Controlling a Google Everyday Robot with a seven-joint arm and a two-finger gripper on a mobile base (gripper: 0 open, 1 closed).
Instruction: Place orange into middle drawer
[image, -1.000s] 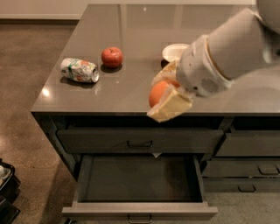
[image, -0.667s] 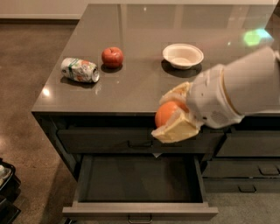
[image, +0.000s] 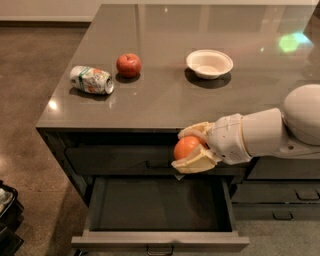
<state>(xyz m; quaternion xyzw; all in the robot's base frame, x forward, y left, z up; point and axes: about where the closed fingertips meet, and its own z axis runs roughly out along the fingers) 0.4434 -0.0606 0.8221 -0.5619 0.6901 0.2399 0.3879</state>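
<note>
My gripper (image: 189, 148) is shut on the orange (image: 186, 147), a round bright orange fruit held between two cream-coloured fingers (image: 196, 161). It hangs just below the counter's front edge, in front of the top drawer front, above the open middle drawer (image: 160, 205). That drawer is pulled out, with a shallow dark empty tray and a small bar handle on its front. My white arm reaches in from the right.
On the grey counter (image: 165, 100) lie a crushed can on its side (image: 91, 80), a red apple (image: 128, 65) and a white bowl (image: 209, 63). Narrower dark drawers (image: 282, 197) stand to the right. Brown floor lies to the left.
My gripper has carried the orange down from above the counter's edge to below it, in front of the drawers and over the open drawer.
</note>
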